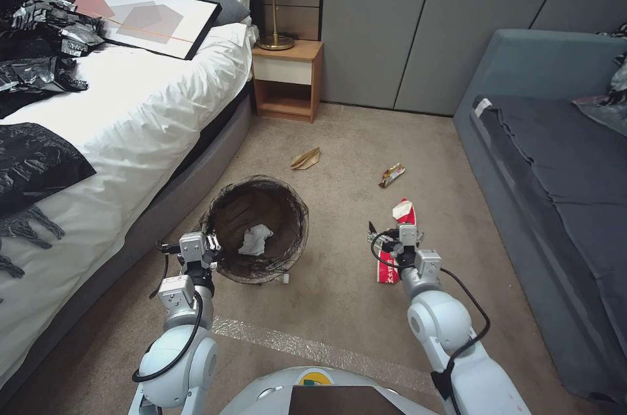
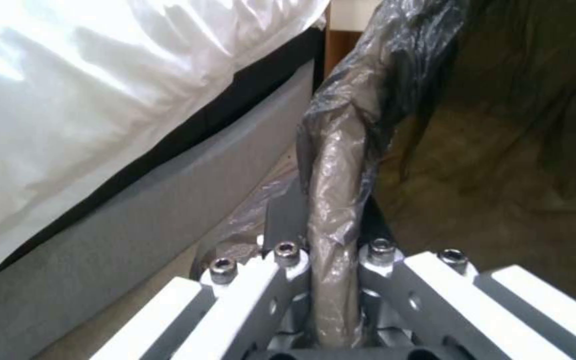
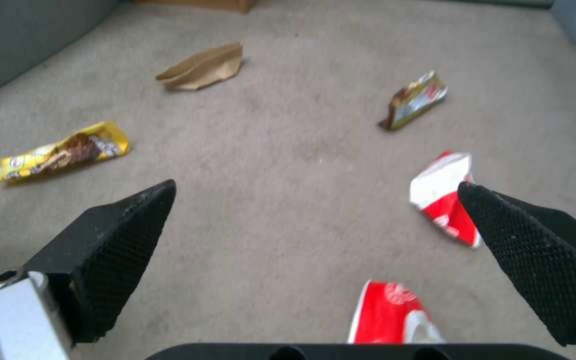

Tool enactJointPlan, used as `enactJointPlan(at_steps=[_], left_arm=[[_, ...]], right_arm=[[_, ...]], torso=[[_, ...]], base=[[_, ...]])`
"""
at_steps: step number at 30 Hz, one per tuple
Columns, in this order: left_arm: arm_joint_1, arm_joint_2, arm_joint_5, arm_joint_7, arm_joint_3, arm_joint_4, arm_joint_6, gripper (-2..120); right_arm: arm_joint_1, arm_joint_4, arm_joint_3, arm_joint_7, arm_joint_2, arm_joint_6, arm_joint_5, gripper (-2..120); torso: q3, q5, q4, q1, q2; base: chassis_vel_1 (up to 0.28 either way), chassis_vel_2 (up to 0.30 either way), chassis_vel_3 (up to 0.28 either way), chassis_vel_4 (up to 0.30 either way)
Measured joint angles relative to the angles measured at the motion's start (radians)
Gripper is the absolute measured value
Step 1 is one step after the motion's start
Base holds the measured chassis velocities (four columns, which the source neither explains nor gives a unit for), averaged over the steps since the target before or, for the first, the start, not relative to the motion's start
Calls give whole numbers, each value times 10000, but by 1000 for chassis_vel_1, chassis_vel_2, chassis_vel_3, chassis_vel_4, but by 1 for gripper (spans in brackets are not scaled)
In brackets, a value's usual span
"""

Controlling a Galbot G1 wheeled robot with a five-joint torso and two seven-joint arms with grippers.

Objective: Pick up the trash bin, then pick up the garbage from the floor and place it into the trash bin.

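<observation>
Beside the bed point(image 1: 130, 114), above the beige carpeted floor point(image 1: 339, 310), the trash bin point(image 1: 261, 206) is held up with its dark bag folded over the rim and a white tissue point(image 1: 255, 240) lying inside. The left gripper point(image 1: 210, 246) is at the near-left edge of the bin; the left wrist view shows its fingers point(image 2: 281, 220) closed on the bag-wrapped rim point(image 2: 335, 200), one finger outside and the other inside the bin.

The right gripper point(image 1: 398, 232) hangs low over the floor to the right of the bin, its black textured pads point(image 3: 115, 240) spread wide apart — nothing between them. Just below it lie two crumpled red-white packets: one point(image 1: 403, 210) just ahead of the fingertips, the other point(image 1: 387, 269) under the wrist. Farther out are a yellow-brown snack wrapper point(image 1: 392, 174) and a flattened brown paper bag point(image 1: 306, 158), well apart from each other. The right wrist view also shows another yellow snack wrapper point(image 3: 61, 152) on the carpet — near the brown paper bag.
</observation>
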Motion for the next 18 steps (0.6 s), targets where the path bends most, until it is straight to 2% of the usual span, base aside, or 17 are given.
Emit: enactJointPlan(at_steps=[2, 3, 5, 6, 7, 8, 9, 10, 11, 12, 14, 15, 17, 18], left_arm=[[0, 0, 0, 0, 0, 0, 0, 0], [-6, 14, -7, 1, 4, -13, 6, 0], [-6, 17, -9, 2, 4, -15, 6, 0], [-6, 28, -13, 1, 1, -18, 8, 0], [-4, 46, -23, 5, 0, -24, 11, 0], [-3, 56, -27, 6, 0, -25, 11, 0], [-3, 56, -27, 6, 0, -25, 11, 0], [-1, 61, -30, 6, -1, -26, 11, 0], [1, 72, -34, 7, 0, -26, 17, 0], [1, 72, -34, 7, 0, -26, 17, 0], [4, 79, -35, 9, 1, -26, 22, 0], [6, 80, -36, 8, -2, -23, 24, 0], [0, 81, -37, 11, 0, -7, 24, 0], [1, 80, -37, 11, -2, 15, 29, 0]], right_arm=[[-57, 133, 18, 3, -74, -366, 20, 100], [-96, 391, 97, 23, -273, -1440, 314, 100], [-94, 411, 103, 24, -293, -1538, 359, 100], [-76, 492, 110, 25, -377, -1956, 550, 100], [67, 605, 127, 77, -536, -3064, 1004, 100], [198, 605, 127, 178, -614, -3633, 1255, 100], [198, 605, 127, 178, -614, -3633, 1255, 100], [314, 592, 123, 268, -676, -4047, 1450, 100], [751, 337, 90, 481, -889, -5416, 2163, 100], [751, 337, 90, 481, -889, -5416, 2163, 100], [1100, -8, 46, 526, -1063, -6348, 2754, 100], [1220, -169, -9, 538, -1108, -6605, 2968, 100], [1436, -514, -72, 563, -1154, -6831, 3147, 100], [1639, -817, -151, 580, -1187, -6982, 3291, 100]], torso=[[0, 0, -1, 0, 0], [0, 0, 0, 0, 0], [0, 0, -1, 0, 0], [0, 0, -3, 0, 0], [0, 0, -2, 0, 0], [0, 0, -1, 0, 0], [0, 0, -1, 0, 0], [0, 0, -1, 0, 0], [0, 1, 0, 0, 0], [0, 1, 0, 0, 0], [1, 1, 3, 0, 0], [1, -1, -4, 0, 1], [0, -4, -4, -1, 0], [1, 8, -1, 0, 0]], base=[[0, 0, 0, 0], [0, 0, 0, 0], [0, 0, 0, 0], [0, 0, 0, 0], [0, 0, 0, 0], [0, 0, 0, 0], [0, 0, 0, 0], [0, 0, 0, 0], [0, 0, 0, 0], [0, 0, 0, 0], [0, 0, 0, 0], [0, 0, 0, 0], [0, 0, 0, 0], [0, 0, 0, 0]])
